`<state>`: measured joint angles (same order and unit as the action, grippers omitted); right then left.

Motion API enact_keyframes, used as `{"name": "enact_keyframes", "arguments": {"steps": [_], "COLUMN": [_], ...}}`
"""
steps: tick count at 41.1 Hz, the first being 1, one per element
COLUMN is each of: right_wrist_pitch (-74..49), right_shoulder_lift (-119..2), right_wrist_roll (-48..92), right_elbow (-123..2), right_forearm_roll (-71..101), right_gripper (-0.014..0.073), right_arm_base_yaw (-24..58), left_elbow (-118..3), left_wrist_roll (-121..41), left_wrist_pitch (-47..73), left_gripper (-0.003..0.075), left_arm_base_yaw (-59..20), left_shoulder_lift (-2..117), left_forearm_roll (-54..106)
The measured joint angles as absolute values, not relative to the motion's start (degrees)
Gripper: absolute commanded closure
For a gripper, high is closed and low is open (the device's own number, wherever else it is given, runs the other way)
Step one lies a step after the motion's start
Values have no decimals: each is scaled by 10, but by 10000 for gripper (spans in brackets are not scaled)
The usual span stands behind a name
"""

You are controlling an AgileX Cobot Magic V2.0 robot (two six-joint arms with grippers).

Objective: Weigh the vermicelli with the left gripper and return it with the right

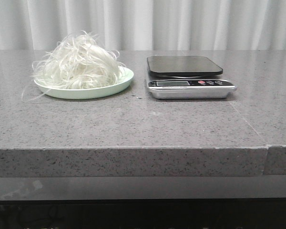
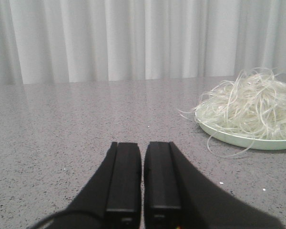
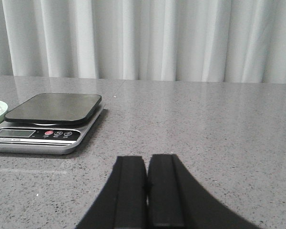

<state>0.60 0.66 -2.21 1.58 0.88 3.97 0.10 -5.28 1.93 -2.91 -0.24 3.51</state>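
Note:
The vermicelli (image 1: 78, 64) is a fluffy mound of thin white strands on a pale green plate (image 1: 119, 85) at the left of the table. It also shows in the left wrist view (image 2: 250, 107), on the plate (image 2: 238, 140). A kitchen scale (image 1: 186, 76) with a black platform stands to the right of the plate, bare on top; it also shows in the right wrist view (image 3: 50, 117). My left gripper (image 2: 142, 145) is shut and empty, low over the table, apart from the plate. My right gripper (image 3: 147, 158) is shut and empty, off to the scale's right. Neither gripper shows in the front view.
The grey speckled table (image 1: 133, 124) has its front edge near me and a seam at the right (image 1: 268, 152). White curtains (image 1: 181, 24) hang behind the table. A few loose strands trail off the plate's left rim (image 1: 31, 93).

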Motion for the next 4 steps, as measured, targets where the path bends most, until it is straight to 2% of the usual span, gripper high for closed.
{"name": "enact_keyframes", "arguments": {"steps": [4], "right_wrist_pitch": [6], "right_shoulder_lift": [7], "right_wrist_roll": [-22], "right_elbow": [16], "right_forearm_roll": [9], "right_gripper": [434], "right_arm_base_yaw": [40], "left_elbow": [1], "left_wrist_roll": [-53], "left_wrist_pitch": [19], "left_gripper": [575], "left_arm_base_yaw": [-29], "left_shoulder_lift": [-2], "left_forearm_roll": [35]}}
